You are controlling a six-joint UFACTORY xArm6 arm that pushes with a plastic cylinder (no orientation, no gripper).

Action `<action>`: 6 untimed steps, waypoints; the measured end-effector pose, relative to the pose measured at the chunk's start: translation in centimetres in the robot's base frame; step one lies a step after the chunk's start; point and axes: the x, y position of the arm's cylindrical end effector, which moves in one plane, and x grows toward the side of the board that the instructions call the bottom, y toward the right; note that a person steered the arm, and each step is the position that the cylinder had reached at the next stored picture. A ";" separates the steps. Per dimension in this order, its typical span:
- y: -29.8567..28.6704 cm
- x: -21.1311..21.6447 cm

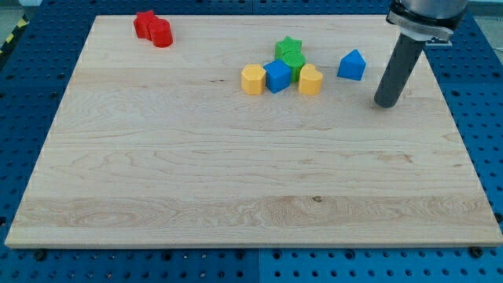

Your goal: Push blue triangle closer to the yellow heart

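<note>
The blue triangle [352,65] lies on the wooden board at the view's upper right. The yellow heart [310,80] lies a short way to its left and slightly lower, with a small gap between them. My tip [386,103] rests on the board to the right of and below the blue triangle, not touching it. The rod rises from it toward the view's top right.
A blue cube [277,76], a yellow hexagon-like block [252,79] and two green blocks [289,52] cluster with the heart. Two red blocks [152,28] sit at the upper left. The board's right edge [464,141] is near my tip.
</note>
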 end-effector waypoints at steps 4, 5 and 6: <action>0.0 -7.6; -1.1 -7.5; -4.7 -7.0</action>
